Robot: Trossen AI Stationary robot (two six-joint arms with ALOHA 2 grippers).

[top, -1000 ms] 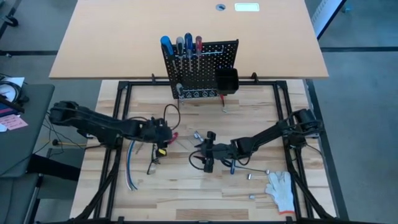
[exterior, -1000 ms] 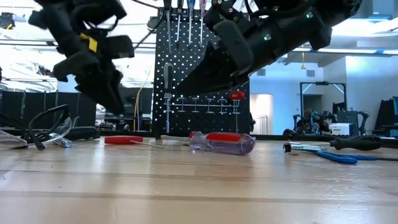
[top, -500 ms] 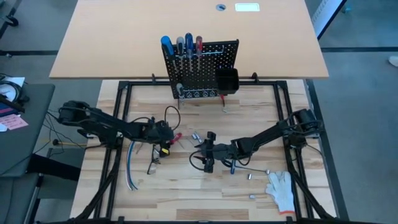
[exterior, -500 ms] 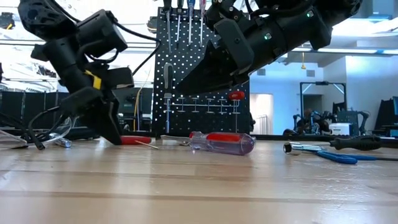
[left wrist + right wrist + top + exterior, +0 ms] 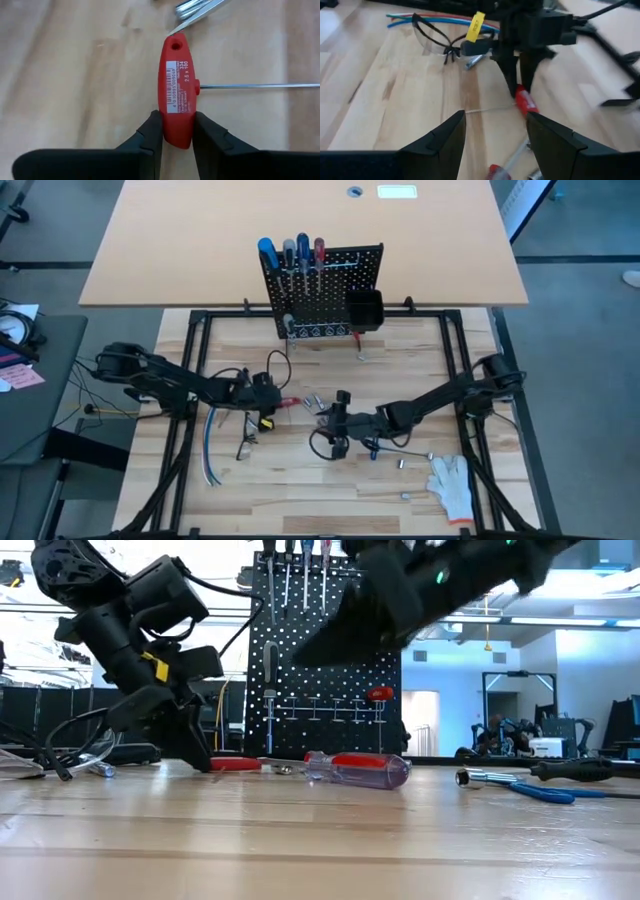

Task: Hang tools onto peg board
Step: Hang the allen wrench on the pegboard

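Left wrist view: left gripper (image 5: 176, 135) clamped on red T-handle hex key (image 5: 176, 95), flat on tabletop left of centre, gripped low for lift to peg board (image 5: 320, 290) at far side. Right gripper (image 5: 495, 135) half open, holding nothing, near centre.

- A white glove (image 5: 451, 483) lies at about five o'clock on the pale wooden worktop (image 5: 290, 470), near its corner.
- A bundle of coloured cables (image 5: 209, 450), blue and white strands, runs toward seven o'clock.
- Clear safety glasses (image 5: 436, 39) rest on the wood near those cables.
- A large tan tabletop (image 5: 180, 240) fills the twelve o'clock side.
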